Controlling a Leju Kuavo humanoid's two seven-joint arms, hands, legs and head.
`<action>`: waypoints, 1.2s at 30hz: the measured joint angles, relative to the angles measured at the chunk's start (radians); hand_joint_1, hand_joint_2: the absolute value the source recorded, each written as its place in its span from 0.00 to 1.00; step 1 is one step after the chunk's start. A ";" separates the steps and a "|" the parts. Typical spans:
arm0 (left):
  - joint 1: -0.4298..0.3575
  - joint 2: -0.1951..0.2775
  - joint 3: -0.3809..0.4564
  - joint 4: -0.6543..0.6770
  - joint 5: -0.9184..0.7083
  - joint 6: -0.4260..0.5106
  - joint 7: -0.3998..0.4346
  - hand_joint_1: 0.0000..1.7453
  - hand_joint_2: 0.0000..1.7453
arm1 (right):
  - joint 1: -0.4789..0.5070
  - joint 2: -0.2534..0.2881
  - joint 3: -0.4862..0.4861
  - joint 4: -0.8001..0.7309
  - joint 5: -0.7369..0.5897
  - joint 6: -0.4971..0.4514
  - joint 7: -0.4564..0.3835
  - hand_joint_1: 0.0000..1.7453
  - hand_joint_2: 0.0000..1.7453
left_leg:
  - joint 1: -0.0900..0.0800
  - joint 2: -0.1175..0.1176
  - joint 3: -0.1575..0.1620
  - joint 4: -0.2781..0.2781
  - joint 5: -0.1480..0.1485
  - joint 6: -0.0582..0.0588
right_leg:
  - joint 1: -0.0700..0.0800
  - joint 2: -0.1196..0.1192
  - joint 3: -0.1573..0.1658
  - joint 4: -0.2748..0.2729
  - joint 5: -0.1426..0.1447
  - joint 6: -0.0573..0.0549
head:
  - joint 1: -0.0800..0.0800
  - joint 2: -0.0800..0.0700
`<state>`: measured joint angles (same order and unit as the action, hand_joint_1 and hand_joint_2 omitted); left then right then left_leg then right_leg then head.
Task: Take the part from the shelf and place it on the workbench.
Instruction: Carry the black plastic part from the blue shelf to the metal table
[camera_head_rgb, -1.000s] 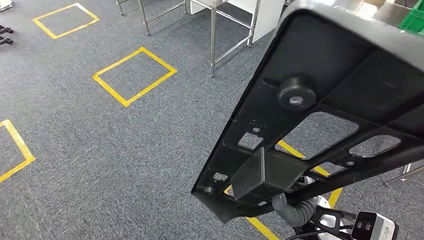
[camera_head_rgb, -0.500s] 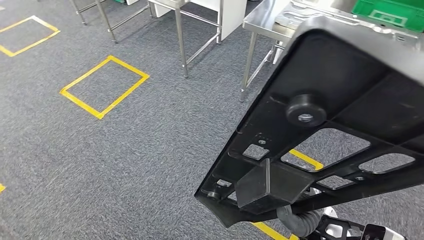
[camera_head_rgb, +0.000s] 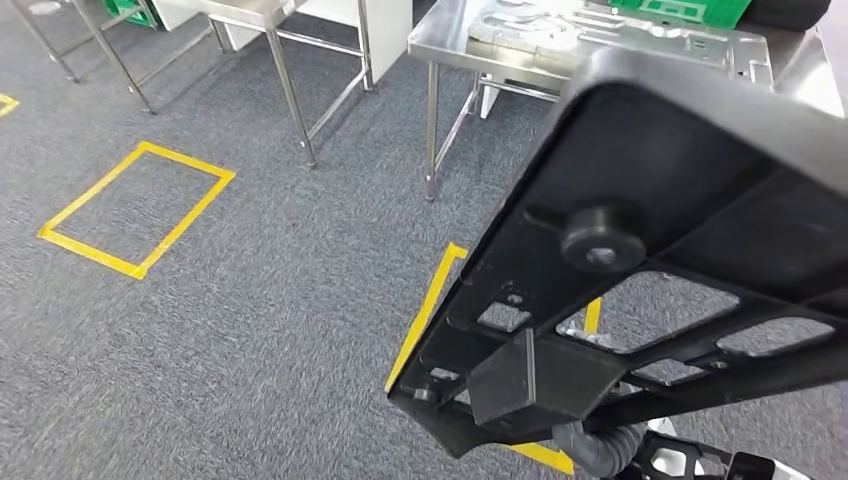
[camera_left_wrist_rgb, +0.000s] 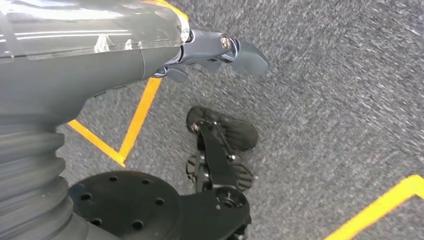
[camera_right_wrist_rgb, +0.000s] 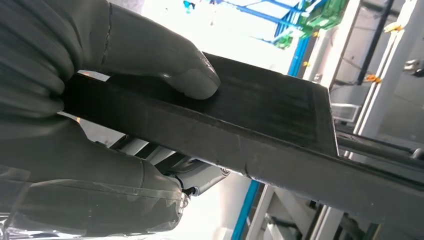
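I see my right hand (camera_right_wrist_rgb: 100, 125) gripping the black part (camera_head_rgb: 660, 250), thumb pressed on one flat face and the other fingers wrapped under the opposite side, clamping its edge. In the head view the part is held up in the air on my right, close to the camera, its ribbed underside with cut-outs and a round boss turned toward me, tilted and hanging over the grey carpet floor (camera_head_rgb: 250, 330). The steel table (camera_head_rgb: 470, 45) stands ahead beyond the part, with metal pieces lying on it and a green crate (camera_head_rgb: 680, 10) at its far edge. Yellow tape (camera_head_rgb: 130, 205) marks rectangles on the floor. My left hand (camera_left_wrist_rgb: 215, 50) hangs over the carpet, holding nothing, fingers loosely extended.
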<state>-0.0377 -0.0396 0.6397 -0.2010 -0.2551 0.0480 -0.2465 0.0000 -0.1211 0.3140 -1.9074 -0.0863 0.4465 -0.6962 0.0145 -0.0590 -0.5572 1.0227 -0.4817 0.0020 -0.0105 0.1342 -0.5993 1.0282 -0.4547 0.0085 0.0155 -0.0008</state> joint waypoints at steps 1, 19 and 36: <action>-0.001 0.000 0.000 0.000 -0.001 -0.002 -0.001 0.00 1.00 | -0.001 0.000 -0.001 -0.003 0.001 -0.002 0.003 0.93 1.00 | 0.001 0.012 0.003 -0.005 0.003 0.007 | 0.002 -0.012 -0.003 0.006 -0.004 0.005 | 0.002 0.000; -0.016 0.000 0.000 -0.002 -0.010 -0.019 0.000 0.00 1.00 | -0.041 0.005 -0.001 -0.020 0.004 -0.014 0.041 0.93 1.00 | 0.001 0.085 -0.013 0.113 -0.104 -0.029 | 0.003 -0.137 0.008 -0.020 0.011 -0.029 | 0.009 0.000; -0.015 0.002 0.000 -0.002 -0.043 -0.041 0.000 0.00 1.00 | -0.025 0.008 0.000 -0.051 0.042 -0.033 0.010 0.93 1.00 | 0.001 0.061 -0.001 -0.019 0.012 0.027 | 0.000 -0.122 -0.106 0.228 -0.121 0.020 | 0.015 0.000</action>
<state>-0.0528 -0.0374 0.6401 -0.2033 -0.2979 0.0072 -0.2469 -0.0250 -0.1133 0.3142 -1.9579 -0.0441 0.4133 -0.6859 0.0156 0.0025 -0.5580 1.0036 -0.4701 0.0289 -0.0105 0.0122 -0.7055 1.2567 -0.5761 0.0284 0.0300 -0.0008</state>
